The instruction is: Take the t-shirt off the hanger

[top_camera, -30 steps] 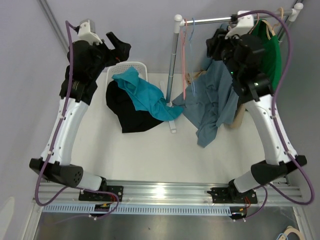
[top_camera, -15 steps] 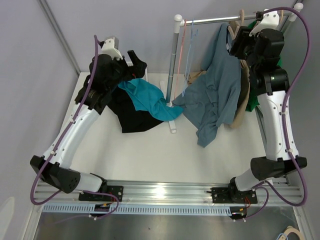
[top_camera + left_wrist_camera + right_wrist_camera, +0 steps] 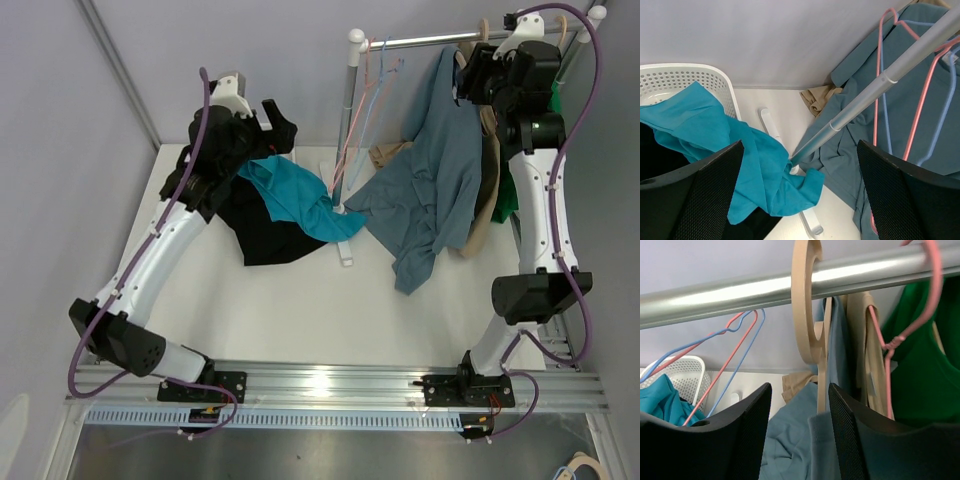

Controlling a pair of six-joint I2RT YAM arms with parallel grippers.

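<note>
Right jaws apart, facing flat wooden hanger [image 3: 799, 305].

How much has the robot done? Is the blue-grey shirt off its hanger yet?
Not yet. Looks done: a teal shirt and a black shirt lie at the basket. In hand: the right gripper is open up at the rail, by the wooden hanger holding the blue-grey shirt. The left gripper is open too. Left: slipping that shirt off.
</note>
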